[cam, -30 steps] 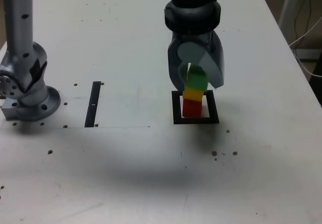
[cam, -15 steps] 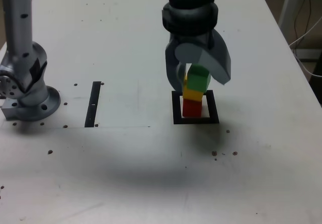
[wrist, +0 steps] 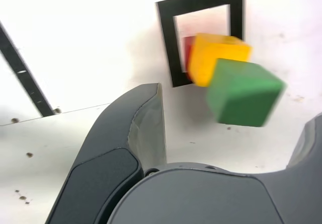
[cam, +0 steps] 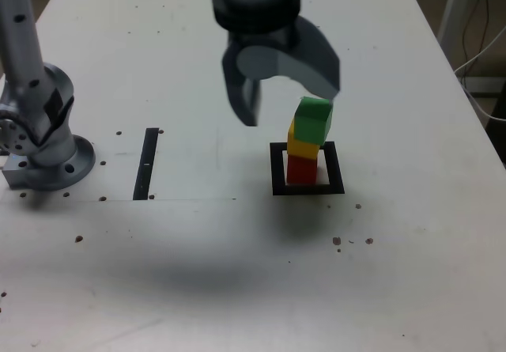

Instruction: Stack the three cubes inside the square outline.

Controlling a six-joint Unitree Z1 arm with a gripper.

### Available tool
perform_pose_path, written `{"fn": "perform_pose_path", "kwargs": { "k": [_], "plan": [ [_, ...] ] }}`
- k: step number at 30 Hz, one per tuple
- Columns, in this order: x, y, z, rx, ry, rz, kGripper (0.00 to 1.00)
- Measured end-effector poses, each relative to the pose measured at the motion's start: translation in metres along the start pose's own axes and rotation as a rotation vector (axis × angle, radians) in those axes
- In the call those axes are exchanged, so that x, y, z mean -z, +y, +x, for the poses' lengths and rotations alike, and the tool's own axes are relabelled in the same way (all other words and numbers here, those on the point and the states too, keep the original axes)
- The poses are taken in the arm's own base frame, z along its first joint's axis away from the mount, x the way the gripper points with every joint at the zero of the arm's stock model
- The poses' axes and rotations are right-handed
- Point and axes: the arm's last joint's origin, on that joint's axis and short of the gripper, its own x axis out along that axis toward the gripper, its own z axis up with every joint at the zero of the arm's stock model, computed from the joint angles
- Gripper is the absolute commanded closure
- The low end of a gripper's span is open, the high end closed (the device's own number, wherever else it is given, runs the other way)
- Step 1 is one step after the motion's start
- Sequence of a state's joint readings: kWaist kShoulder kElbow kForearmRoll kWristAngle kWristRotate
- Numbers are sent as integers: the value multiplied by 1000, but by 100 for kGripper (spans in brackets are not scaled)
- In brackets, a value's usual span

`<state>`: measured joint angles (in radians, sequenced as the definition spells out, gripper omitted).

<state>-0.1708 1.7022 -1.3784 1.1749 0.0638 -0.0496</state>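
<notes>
White table point(cam: 411, 249) with dark specks. Gripper point(cam: 285, 91) above, jaws spread wide, holding nothing. Square outline point(cam: 273, 170) near table centre. Inside: red cube point(cam: 300, 170) at base, yellow cube point(cam: 302, 141) above, green cube point(cam: 313, 119) topmost.

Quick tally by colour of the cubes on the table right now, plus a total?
Red cube: 1
Yellow cube: 1
Green cube: 1
Total: 3, all in one stack inside the square outline.
</notes>
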Motion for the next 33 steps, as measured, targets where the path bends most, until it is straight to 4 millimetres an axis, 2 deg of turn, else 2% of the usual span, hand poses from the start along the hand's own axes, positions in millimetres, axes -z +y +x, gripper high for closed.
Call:
{"fn": "perform_pose_path", "kwargs": {
  "k": [8, 12, 20, 33],
  "plan": [
    [34, 1, 7, 1, 24, -52, 0],
    [63, 2, 17, 6, 42, -82, 0],
    [102, 0, 47, 22, 146, -118, 0],
    [132, -3, 77, 59, 238, -144, 0]
  ]
}}
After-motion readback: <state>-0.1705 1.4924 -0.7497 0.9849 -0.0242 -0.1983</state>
